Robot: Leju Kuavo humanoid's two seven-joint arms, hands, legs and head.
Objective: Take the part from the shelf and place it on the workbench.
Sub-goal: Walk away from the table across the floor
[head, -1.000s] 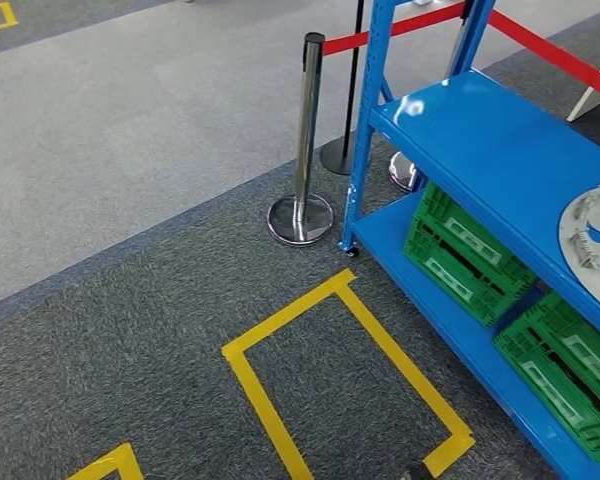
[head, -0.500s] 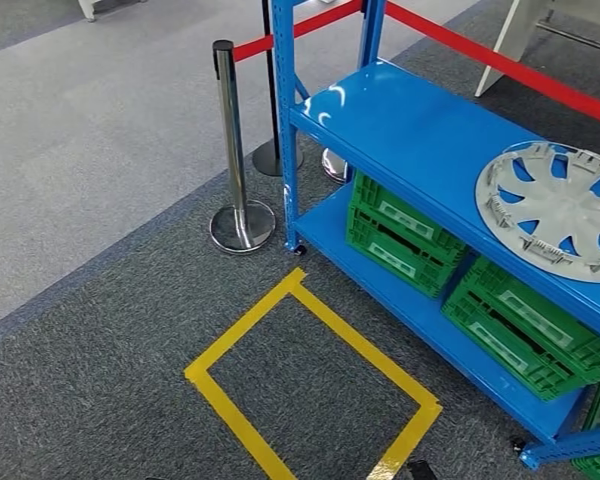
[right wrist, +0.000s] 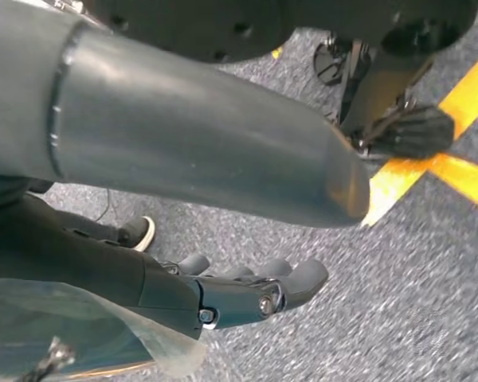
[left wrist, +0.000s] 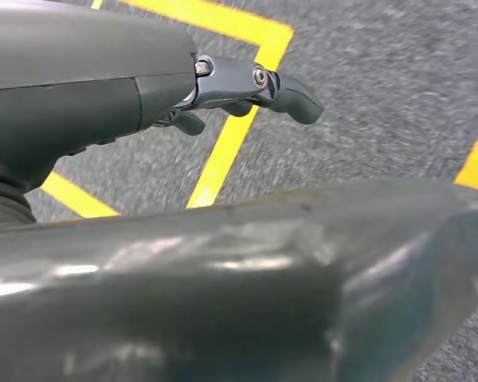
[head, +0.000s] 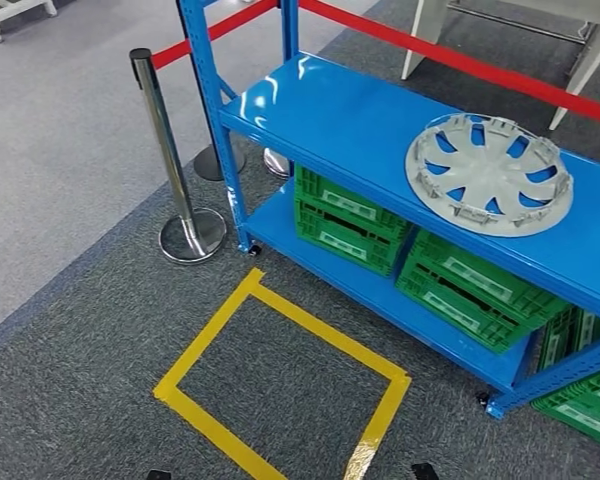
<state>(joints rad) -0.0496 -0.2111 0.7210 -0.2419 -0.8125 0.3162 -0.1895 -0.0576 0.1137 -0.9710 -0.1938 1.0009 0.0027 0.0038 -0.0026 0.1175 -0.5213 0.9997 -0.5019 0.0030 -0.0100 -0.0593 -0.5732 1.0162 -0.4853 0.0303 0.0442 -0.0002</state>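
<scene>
While both arms hang low, I see silver wheel cover (head: 489, 172) lying flat on top deck of blue shelf (head: 335, 110), toward its right end. Green crates (head: 403, 250) sit on lower deck beneath it. Yellow tape rectangle (head: 282, 380) marks grey carpet in front of shelf; chrome stanchion (head: 172, 160) stands at shelf's left corner, red belt attached. Left hand (left wrist: 237, 91) over carpet, fingers loosely extended, holding nothing. Right hand (right wrist: 248, 290) likewise released, fingers apart, nothing in them.
</scene>
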